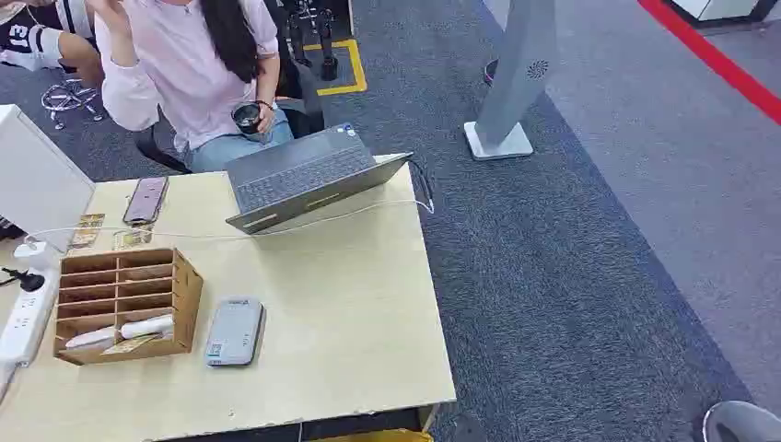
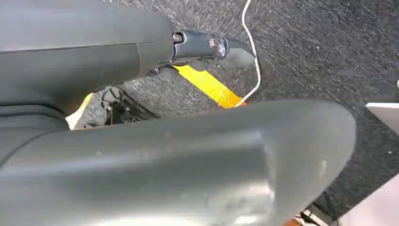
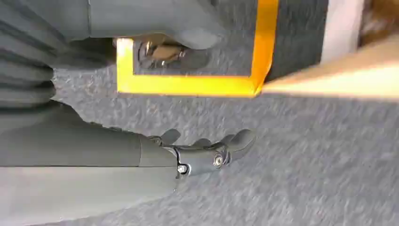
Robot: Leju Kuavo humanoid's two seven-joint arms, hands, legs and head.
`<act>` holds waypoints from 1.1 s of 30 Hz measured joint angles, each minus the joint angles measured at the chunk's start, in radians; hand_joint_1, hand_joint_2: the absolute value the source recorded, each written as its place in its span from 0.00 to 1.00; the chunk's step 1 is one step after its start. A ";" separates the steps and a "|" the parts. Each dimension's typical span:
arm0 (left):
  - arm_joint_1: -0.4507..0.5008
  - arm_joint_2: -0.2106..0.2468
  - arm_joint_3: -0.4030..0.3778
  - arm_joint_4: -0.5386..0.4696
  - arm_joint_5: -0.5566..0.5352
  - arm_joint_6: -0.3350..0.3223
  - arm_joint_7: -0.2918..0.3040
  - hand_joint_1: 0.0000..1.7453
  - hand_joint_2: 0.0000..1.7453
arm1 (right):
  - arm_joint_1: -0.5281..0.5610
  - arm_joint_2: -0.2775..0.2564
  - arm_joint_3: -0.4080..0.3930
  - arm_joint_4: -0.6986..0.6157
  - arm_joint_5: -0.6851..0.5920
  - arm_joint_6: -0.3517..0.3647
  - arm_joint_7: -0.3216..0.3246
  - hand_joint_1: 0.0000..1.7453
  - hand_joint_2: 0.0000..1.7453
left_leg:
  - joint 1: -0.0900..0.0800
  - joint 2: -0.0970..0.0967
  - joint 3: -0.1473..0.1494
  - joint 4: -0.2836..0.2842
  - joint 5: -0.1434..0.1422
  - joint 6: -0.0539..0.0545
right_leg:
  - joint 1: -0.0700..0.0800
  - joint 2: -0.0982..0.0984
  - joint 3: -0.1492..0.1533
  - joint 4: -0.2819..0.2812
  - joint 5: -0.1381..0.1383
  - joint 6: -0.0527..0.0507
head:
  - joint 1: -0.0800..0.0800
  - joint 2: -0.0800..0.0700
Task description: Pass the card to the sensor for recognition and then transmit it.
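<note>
Tan card [image 1: 120, 331] flat in wooden organizer [image 1: 124, 304] bottom slot.

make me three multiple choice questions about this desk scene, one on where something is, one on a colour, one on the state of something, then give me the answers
1. Where does the grey card reader lie?
A. on the laptop
B. on the table beside the wooden organizer
C. on the carpet

2. What colour is the floor tape under the right robot hand?
A. yellow
B. green
C. white

3. What state is the laptop in?
A. shut flat
B. lid open
C. lying on the carpet

Answers: 1 B, it lies flat on the table right next to the wooden organizer. 2 A, a bright yellow angle runs across the grey carpet. 3 B, its keyboard is exposed in the head view.
</note>
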State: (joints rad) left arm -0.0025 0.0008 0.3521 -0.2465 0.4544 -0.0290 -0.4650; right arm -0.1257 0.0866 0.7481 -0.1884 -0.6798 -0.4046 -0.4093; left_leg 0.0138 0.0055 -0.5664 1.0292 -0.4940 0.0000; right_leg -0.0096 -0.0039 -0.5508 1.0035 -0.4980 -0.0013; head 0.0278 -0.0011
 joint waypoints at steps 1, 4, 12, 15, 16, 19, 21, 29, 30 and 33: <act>-0.001 -0.001 0.002 0.001 -0.001 0.001 -0.005 0.00 1.00 | -0.006 -0.003 0.005 0.002 -0.003 0.016 0.006 0.00 0.00 | 0.000 0.000 0.000 0.000 0.000 0.000 | 0.000 0.000 0.000 0.000 0.000 0.000 | 0.000 0.000; 0.004 -0.008 0.010 0.002 -0.026 -0.023 -0.032 0.00 1.00 | -0.013 -0.013 0.015 0.009 -0.021 0.023 0.033 0.00 0.00 | 0.000 0.000 -0.001 0.000 0.000 0.000 | 0.000 0.000 0.000 0.000 0.000 0.000 | 0.000 0.000; 0.139 -0.186 0.195 -0.650 -0.582 -0.505 -0.181 0.00 1.00 | 0.023 -0.065 0.017 0.040 -0.082 0.042 0.544 0.00 0.00 | 0.000 0.009 -0.004 0.003 -0.003 0.002 | 0.000 0.007 -0.004 0.000 0.002 0.000 | 0.002 0.000; 0.171 -0.212 0.235 -0.724 -0.596 -0.505 -0.198 0.00 1.00 | 0.028 -0.072 0.018 0.041 -0.085 0.041 0.540 0.00 0.00 | 0.003 0.013 -0.011 0.006 -0.002 0.003 | 0.002 0.012 -0.013 0.000 0.005 0.004 | -0.002 0.000; 0.178 -0.220 0.244 -0.739 -0.597 -0.505 -0.199 0.00 1.00 | 0.028 -0.072 0.018 0.041 -0.085 0.041 0.540 0.00 0.00 | 0.005 0.013 -0.013 0.007 -0.002 0.002 | 0.004 0.012 -0.014 0.000 0.005 0.003 | -0.001 0.000; 0.192 -0.235 0.259 -0.771 -0.601 -0.505 -0.199 0.00 1.00 | 0.028 -0.076 0.018 0.043 -0.085 0.041 0.539 0.00 0.00 | 0.008 0.013 -0.018 0.010 -0.002 0.003 | 0.007 0.012 -0.017 0.000 0.006 0.003 | 0.000 0.000; 0.196 -0.241 0.265 -0.784 -0.602 -0.505 -0.199 0.00 1.00 | 0.027 -0.077 0.018 0.044 -0.085 0.041 0.539 0.00 0.00 | 0.008 0.013 -0.020 0.011 -0.002 0.003 | 0.007 0.012 -0.018 0.000 0.006 0.003 | 0.000 0.000; 0.219 -0.264 0.274 -0.847 -0.597 -0.534 -0.184 0.00 1.00 | 0.027 -0.080 0.018 0.045 -0.094 0.041 0.515 0.00 0.00 | 0.012 0.014 -0.030 0.016 -0.002 0.003 | 0.011 0.014 -0.026 0.000 0.007 0.003 | -0.001 0.000; 0.226 -0.268 0.274 -0.860 -0.594 -0.542 -0.180 0.00 1.00 | 0.027 -0.080 0.019 0.045 -0.094 0.041 0.500 0.00 0.00 | 0.014 0.016 -0.034 0.017 -0.002 0.003 | 0.013 0.016 -0.030 0.001 0.008 0.002 | 0.000 0.000; 0.250 -0.293 0.290 -0.919 -0.575 -0.581 -0.166 0.00 1.00 | 0.028 -0.080 0.019 0.045 -0.093 0.033 0.458 0.00 0.00 | 0.022 0.021 -0.051 0.026 -0.002 0.002 | 0.020 0.022 -0.043 0.002 0.015 0.002 | 0.000 0.000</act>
State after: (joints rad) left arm 0.2479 -0.2918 0.6420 -1.1655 -0.1209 -0.6104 -0.6306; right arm -0.0972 0.0061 0.7675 -0.1434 -0.7725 -0.3720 0.0485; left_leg 0.0356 0.0269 -0.6175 1.0550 -0.4957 0.0025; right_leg 0.0107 0.0184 -0.5935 1.0052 -0.4835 0.0004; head 0.0275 -0.0011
